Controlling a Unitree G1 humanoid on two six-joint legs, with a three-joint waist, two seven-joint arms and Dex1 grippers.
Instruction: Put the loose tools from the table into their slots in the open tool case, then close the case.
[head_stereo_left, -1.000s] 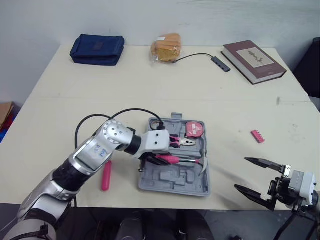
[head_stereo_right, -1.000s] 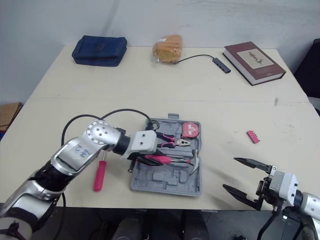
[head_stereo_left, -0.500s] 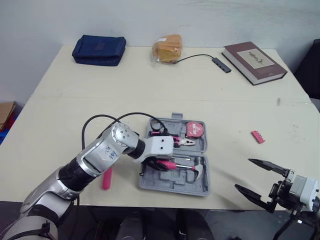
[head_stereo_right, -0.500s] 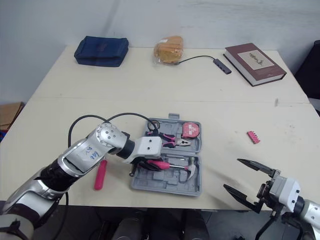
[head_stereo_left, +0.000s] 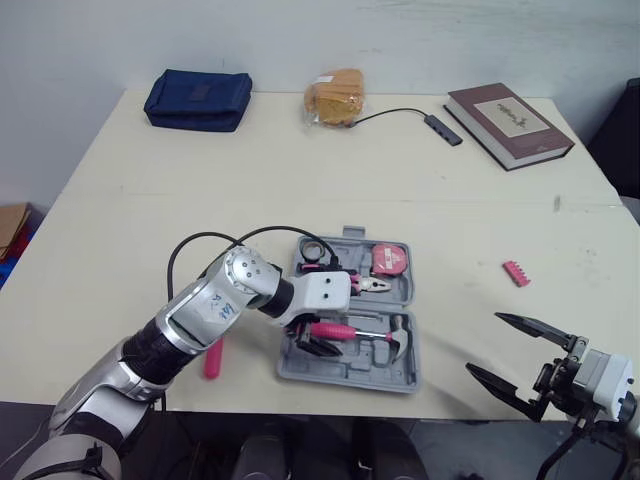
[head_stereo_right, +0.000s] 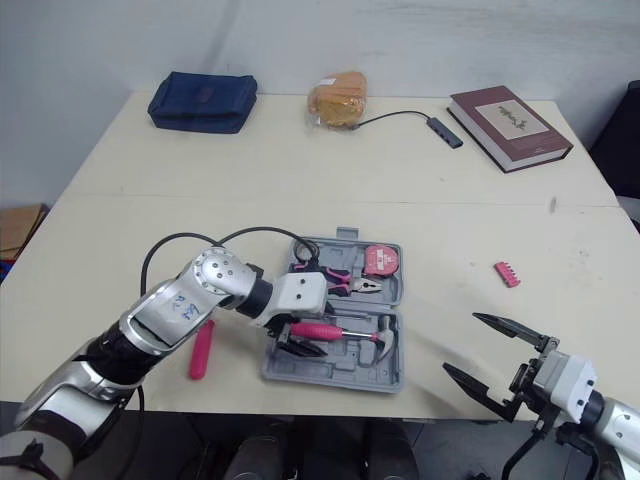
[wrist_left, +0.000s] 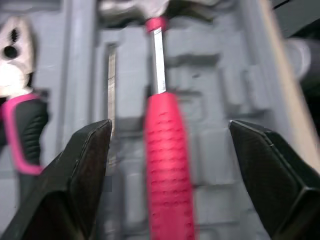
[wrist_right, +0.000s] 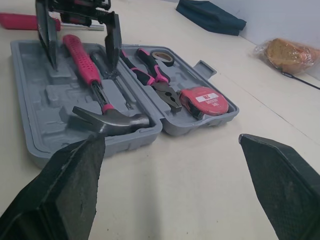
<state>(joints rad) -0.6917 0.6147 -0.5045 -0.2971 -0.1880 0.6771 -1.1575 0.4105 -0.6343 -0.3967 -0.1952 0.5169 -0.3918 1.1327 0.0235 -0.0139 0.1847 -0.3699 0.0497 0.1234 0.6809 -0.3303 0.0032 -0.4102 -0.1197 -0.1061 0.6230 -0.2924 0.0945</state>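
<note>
Now, on the cream table (head_stereo_left: 450, 180), the grey plastic tool case (head_stereo_left: 360, 365) lies open. The pink-handled steel claw hammer (head_stereo_left: 345, 330) sits flat in its near tray, handle between the left gripper's (wrist_left: 170, 127) spread jaws, clear of both. The right gripper (head_stereo_left: 483, 343) gapes wide at the table's near edge. A pink screwdriver (head_stereo_left: 213, 355) lies loose beside the case.

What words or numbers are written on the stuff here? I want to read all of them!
No text here can be read for sure.
Tape measure: a white label with dark print, too blurred to read.
Book: a pale panel on the cover with dark marks, too small to read.
Blue pouch: a small patch on top, too small to read.
</note>
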